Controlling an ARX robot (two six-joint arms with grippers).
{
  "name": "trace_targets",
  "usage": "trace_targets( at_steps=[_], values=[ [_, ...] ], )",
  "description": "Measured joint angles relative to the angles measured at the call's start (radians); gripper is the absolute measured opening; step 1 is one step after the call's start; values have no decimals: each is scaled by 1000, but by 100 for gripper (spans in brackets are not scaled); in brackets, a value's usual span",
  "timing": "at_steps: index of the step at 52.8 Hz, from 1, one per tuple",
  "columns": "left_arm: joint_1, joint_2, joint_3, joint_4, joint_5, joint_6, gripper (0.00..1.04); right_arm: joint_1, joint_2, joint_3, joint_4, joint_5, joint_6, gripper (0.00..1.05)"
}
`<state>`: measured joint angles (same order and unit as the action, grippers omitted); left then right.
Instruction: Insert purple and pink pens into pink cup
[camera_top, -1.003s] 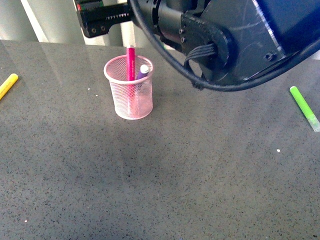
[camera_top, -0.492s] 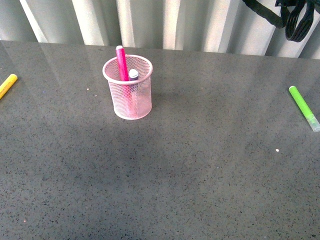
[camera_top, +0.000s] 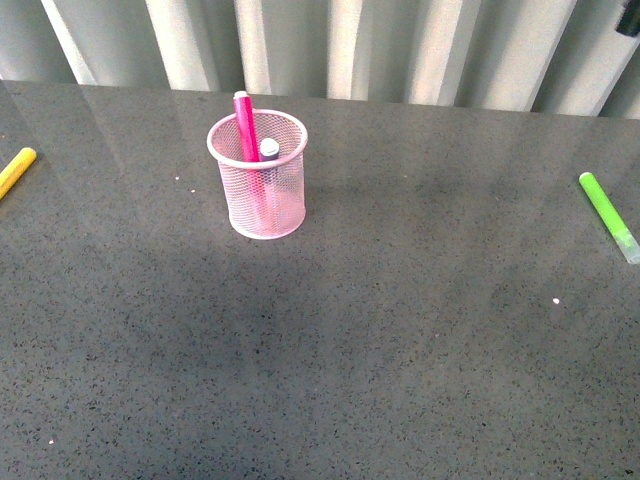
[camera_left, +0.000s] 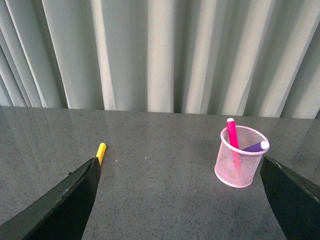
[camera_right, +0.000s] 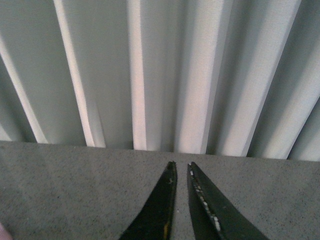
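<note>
Inside the pink cup (camera_top: 258, 177), pink pen (camera_top: 245, 128) and purple pen (camera_top: 268, 150) are leaning on its rim. Left claw (camera_left: 180, 200) is gaping wide, empty; right claw (camera_right: 181, 172) is sitting nearly closed, empty. Risk: a passing arm could be tipping the light cup, spilling both pens onto the table (camera_top: 400, 330).

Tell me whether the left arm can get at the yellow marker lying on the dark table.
Probably yes: the left gripper is open, holds nothing, and the yellow marker lies alone on the dark speckled table, well apart from the pink wire-mesh cup.

The left gripper (camera_left: 180, 200) is seen with its two dark fingers (camera_left: 65, 205) spread wide apart and empty. The right gripper (camera_right: 181, 172) is held with its fingertips nearly together, a narrow gap remaining; nothing appears gripped between them.
</note>
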<state>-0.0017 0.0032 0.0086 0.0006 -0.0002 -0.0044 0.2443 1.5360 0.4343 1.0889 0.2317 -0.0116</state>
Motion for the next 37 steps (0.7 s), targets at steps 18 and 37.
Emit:
trace_targets(
  at_steps=[18, 37],
  values=[
    [0, 0, 0, 0, 0, 0, 98, -100, -203, -246, 31, -95, 0, 3],
    [0, 0, 0, 0, 0, 0, 98, -174, -503, -366, -142, -171, 1, 3]
  ],
)
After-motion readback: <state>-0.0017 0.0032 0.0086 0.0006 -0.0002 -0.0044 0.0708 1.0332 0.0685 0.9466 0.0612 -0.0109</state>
